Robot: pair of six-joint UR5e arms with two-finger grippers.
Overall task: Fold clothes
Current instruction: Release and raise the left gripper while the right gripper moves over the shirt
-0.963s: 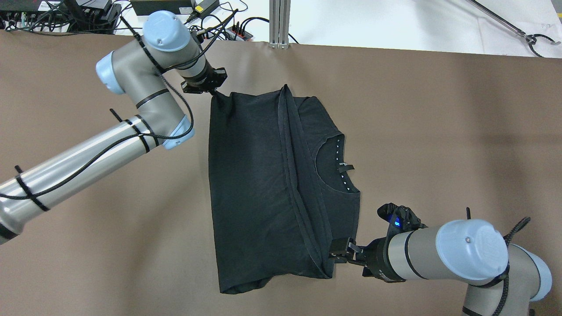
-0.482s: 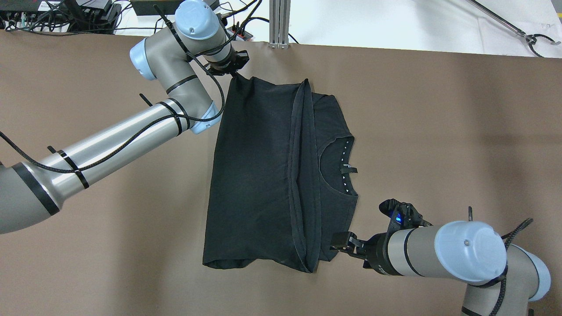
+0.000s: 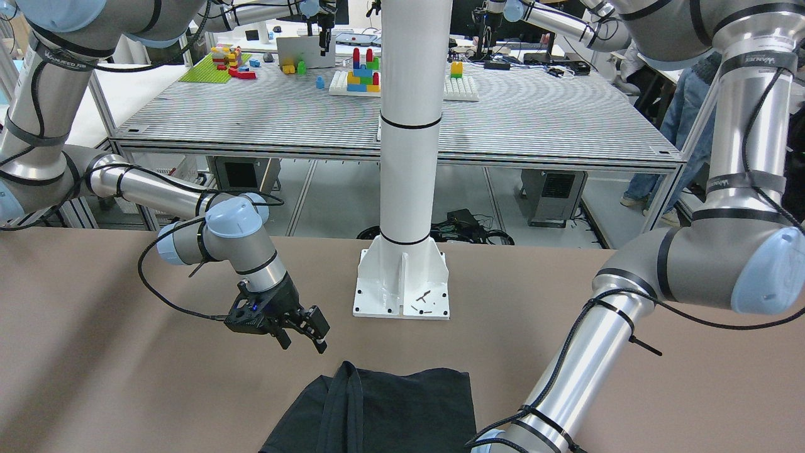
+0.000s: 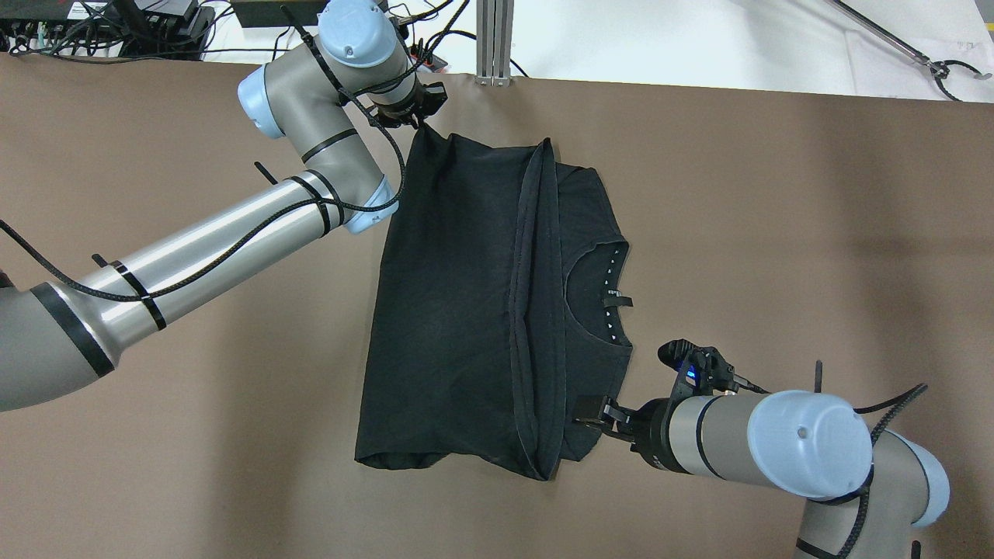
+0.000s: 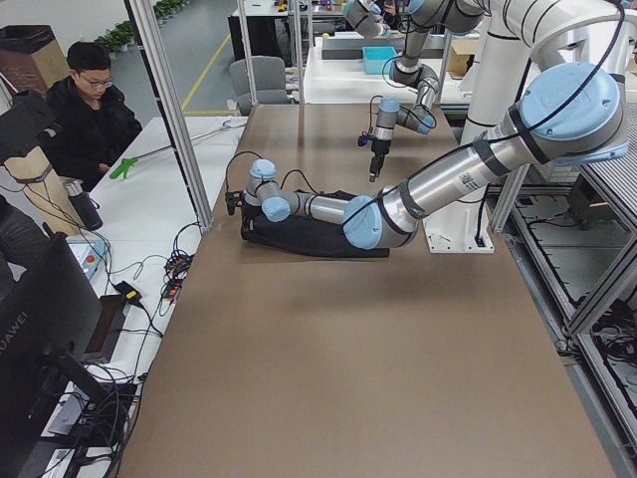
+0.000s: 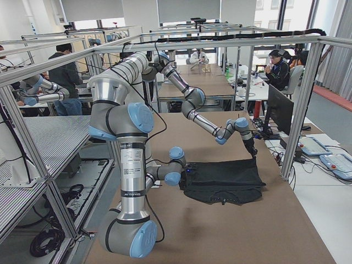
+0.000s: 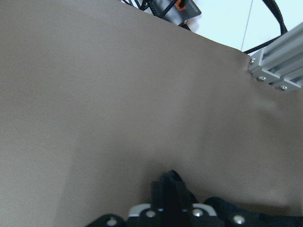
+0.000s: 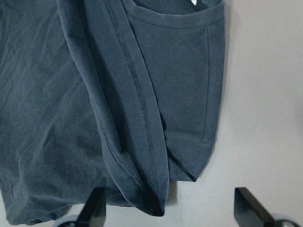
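Two grippers are at one black garment, the clothes, which lie on the brown table out in front of the white pillar's base plate, on the side away from the robot and roughly in line with the plate. The left gripper is at the corner of the clothes farthest from the base plate, on the robot's left, near the table's far edge. Its fingers are pressed together on that corner, and the fabric rises in a small peak to meet them; in the left wrist view a dark fold sits pinched between them. The right gripper hangs between the base plate and the clothes, off to the plate's side on the robot's right, just beside the corner of the clothes nearest the plate. Its fingers stand wide apart and hold nothing, and in the right wrist view that corner shows between them, above bare table. One layer of the clothes is folded over the rest, and its hemmed band runs straight away from the base plate across the middle. To the robot's right of the band the round neckline lies uncovered, a small tag at its edge.
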